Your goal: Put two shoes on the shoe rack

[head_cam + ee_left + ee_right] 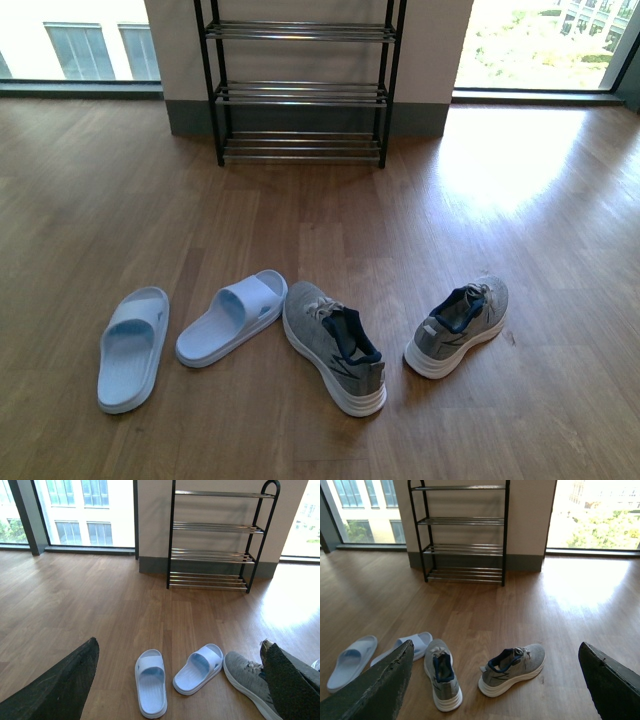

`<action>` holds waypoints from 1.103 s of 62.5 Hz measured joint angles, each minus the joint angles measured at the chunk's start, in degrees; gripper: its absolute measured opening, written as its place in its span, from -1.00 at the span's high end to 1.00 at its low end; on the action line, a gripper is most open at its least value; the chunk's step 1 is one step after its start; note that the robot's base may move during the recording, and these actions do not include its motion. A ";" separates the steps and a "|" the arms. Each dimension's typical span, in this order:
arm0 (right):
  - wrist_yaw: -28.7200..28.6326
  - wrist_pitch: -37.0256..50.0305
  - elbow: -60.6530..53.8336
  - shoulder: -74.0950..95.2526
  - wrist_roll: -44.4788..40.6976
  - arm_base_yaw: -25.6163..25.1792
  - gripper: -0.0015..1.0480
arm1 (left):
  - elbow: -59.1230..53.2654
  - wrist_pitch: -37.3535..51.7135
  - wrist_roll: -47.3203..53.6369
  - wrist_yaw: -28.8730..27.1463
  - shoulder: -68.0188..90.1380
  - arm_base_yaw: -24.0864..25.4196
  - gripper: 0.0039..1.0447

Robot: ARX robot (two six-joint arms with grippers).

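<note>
left gripper (179, 644) and right gripper (495, 646) both hover high, dark jaws spread wide apart, grasping nothing.

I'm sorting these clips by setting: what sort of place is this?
Most likely an indoor room in a flat or office block, set up like an entryway: a wood-plank floor, a shoe rack against the wall, and large low windows looking onto other buildings and trees.

Bright daylight pours through overexposed windows (540, 40), throwing glare across the wooden floor (500, 170), everything sharply focused.
</note>
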 joint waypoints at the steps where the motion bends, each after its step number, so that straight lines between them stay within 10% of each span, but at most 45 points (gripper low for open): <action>1: 0.00 0.00 0.00 0.00 0.00 0.00 -0.82 | 0.00 0.00 0.00 0.00 0.00 0.00 -0.83; 69: -0.15 0.00 0.00 0.02 0.00 0.00 -0.82 | 0.00 0.00 -0.02 -0.13 0.00 0.00 -0.83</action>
